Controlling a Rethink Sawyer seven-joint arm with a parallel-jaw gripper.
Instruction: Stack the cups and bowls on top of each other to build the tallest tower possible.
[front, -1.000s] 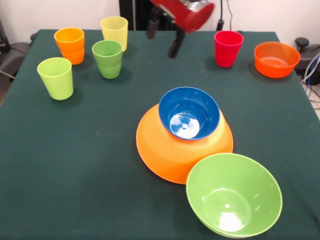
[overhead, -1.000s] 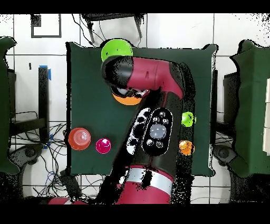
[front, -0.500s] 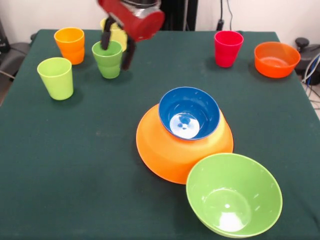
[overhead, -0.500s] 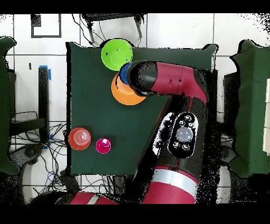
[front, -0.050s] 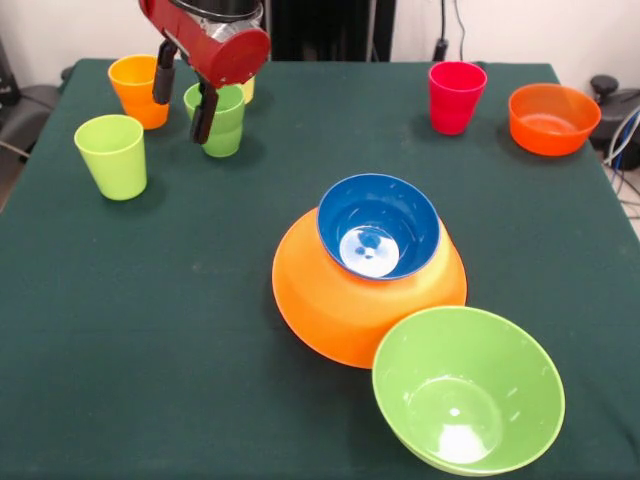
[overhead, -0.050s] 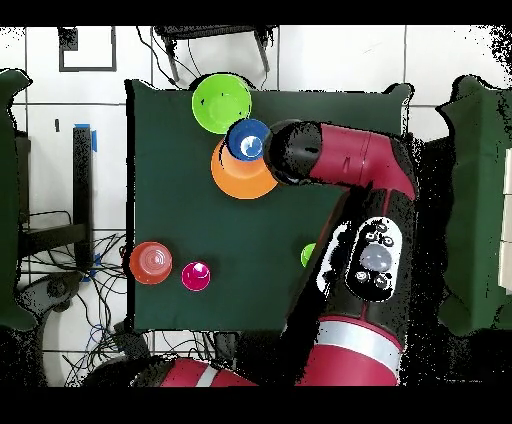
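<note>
Yellow cup (front, -0.050s: 245, 90) mostly behind tool (front, -0.050s: 182, 92)

Blue bowl (overhead, -0.050s: 247, 138) on upside-down orange bowl (overhead, -0.050s: 236, 176), green bowl (overhead, -0.050s: 221, 102) beside

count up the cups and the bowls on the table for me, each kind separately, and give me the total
Cups: 5 – orange, pale yellow, green, lime green, red-pink.
Bowls: 4 – large orange, blue, light green, small red-orange.
Total: 9
</note>
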